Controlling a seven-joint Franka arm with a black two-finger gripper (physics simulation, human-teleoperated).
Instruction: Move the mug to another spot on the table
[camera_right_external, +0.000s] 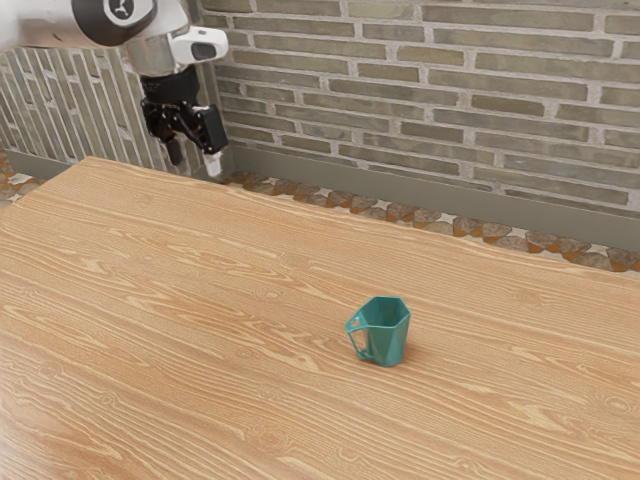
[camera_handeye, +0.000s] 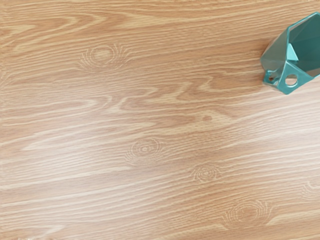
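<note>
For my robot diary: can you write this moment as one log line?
mug: upright on table, untouched | gripper: open, raised, far from mug

side-on, top-down; shared mug (camera_right_external: 381, 331)

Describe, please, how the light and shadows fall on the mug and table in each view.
Exterior view: soft, even light; the mug casts hardly any shadow on the table, the wood shows a pale sheen at the lower left, the open pincer reads dark against the brick wall. Wrist view: uneven light, with pale glare on the wood; the mug's facets differ in shade, and the frame's edge cuts it off.
</note>
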